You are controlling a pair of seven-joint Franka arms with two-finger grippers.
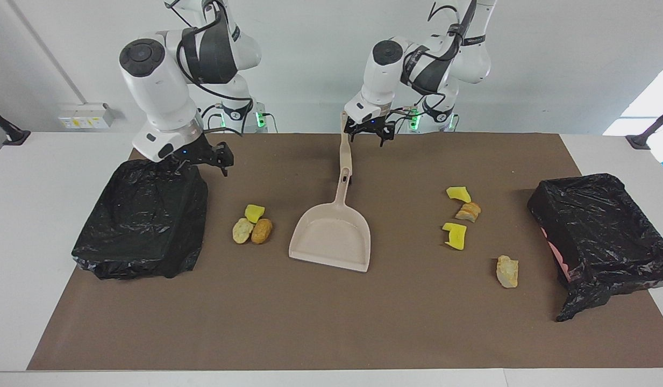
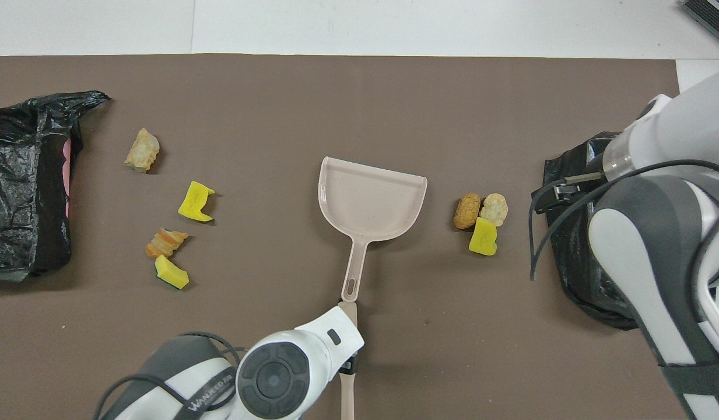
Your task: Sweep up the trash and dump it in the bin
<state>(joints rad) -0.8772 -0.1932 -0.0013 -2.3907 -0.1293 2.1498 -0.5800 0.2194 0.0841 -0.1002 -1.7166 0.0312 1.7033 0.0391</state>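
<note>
The beige dustpan (image 1: 331,239) (image 2: 372,198) lies mid-table, its long handle (image 1: 344,148) pointing toward the robots. My left gripper (image 1: 368,135) hangs open just over the handle's end and holds nothing. Trash lies in two groups. One group is a yellow wedge (image 1: 254,212), a tan lump (image 1: 242,230) and a brown lump (image 1: 262,230) beside the pan, toward the right arm's end. Toward the left arm's end lie several more pieces (image 1: 454,235) (image 2: 195,201). My right gripper (image 1: 202,161) is open over the corner of a black-bagged bin (image 1: 143,220).
A second black-bagged bin (image 1: 600,236) (image 2: 27,181) stands at the left arm's end of the brown mat. In the overhead view my right arm covers much of the bin (image 2: 572,262) at its own end.
</note>
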